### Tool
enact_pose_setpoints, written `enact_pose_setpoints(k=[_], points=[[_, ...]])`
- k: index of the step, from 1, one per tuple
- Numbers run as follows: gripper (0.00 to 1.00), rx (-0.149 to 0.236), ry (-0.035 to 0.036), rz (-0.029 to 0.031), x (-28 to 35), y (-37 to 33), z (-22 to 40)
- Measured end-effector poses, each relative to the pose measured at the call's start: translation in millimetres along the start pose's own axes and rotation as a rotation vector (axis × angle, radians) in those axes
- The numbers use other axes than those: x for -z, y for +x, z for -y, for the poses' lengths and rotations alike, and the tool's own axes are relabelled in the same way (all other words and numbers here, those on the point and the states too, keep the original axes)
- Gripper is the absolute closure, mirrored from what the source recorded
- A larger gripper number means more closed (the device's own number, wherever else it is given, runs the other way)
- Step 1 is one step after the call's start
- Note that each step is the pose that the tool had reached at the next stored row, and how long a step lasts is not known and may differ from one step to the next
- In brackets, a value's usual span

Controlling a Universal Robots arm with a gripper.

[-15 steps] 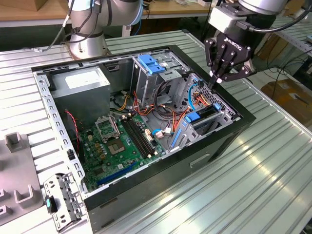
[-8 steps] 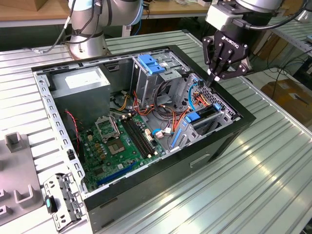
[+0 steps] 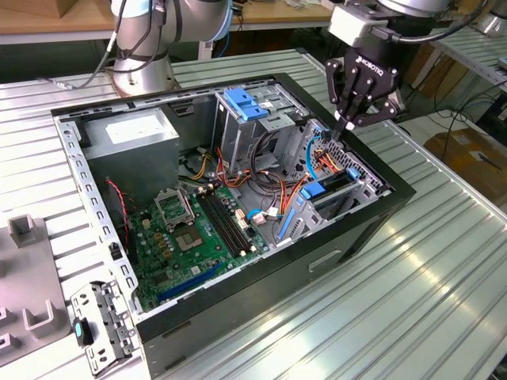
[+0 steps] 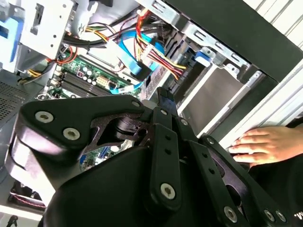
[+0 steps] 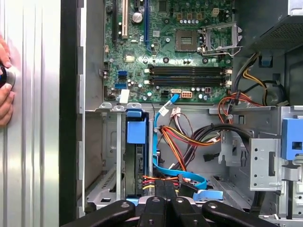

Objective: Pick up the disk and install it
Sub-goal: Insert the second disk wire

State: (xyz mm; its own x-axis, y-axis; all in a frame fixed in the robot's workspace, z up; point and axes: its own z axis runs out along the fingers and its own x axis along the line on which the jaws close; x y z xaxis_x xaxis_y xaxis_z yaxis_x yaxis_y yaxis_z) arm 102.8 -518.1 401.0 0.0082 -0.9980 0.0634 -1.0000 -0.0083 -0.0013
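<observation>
Hovering over the drive cage (image 3: 348, 178), the end effector (image 3: 346, 123) has its fingers pinched narrow, gripping nothing visible. The disk (image 3: 329, 187) stands on edge inside the cage, just below, its long axis along the slot.

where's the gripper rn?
In the exterior view the gripper sits over the open computer case near its far corner on the exterior view's right, fingertips just above the drive bays.
</observation>
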Motion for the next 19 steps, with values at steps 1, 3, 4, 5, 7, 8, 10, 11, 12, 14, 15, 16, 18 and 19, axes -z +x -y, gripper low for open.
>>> enact_pose_setpoints(k=[1,3,4,5,7,8,10,11,12,14,15,16,18,19], points=[[0.89,0.0,-0.0056,-0.0049,-0.2,-6.1,2.0],[0.89,0.001,-0.0211,-0.0135,-0.9,-13.6,5.0],[0.89,0.002,-0.0274,-0.0176,-1.2,-15.9,6.0],[0.89,0.002,-0.0341,-0.0209,-1.6,-17.9,7.1],[0.89,0.003,-0.0439,-0.0245,-1.7,-23.0,7.9],[0.89,0.003,-0.0473,-0.0285,-1.5,-26.7,8.2],[0.89,0.004,-0.0563,-0.0381,-1.9,-32.5,9.0],[0.89,0.004,-0.0613,-0.0463,-2.0,-34.4,9.5],[0.89,0.004,-0.067,-0.059,-2.2,-35.2,10.5],[0.89,0.004,-0.0736,-0.0783,-3.0,-36.7,12.9],[0.89,0.004,-0.0769,-0.0894,-3.6,-38.2,14.7],[0.89,0.004,-0.0789,-0.0945,-4.2,-39.1,15.9],[0.89,0.004,-0.0832,-0.11,-5.9,-41.3,18.9],[0.89,0.003,-0.0844,-0.1168,-6.5,-42.0,19.7]])
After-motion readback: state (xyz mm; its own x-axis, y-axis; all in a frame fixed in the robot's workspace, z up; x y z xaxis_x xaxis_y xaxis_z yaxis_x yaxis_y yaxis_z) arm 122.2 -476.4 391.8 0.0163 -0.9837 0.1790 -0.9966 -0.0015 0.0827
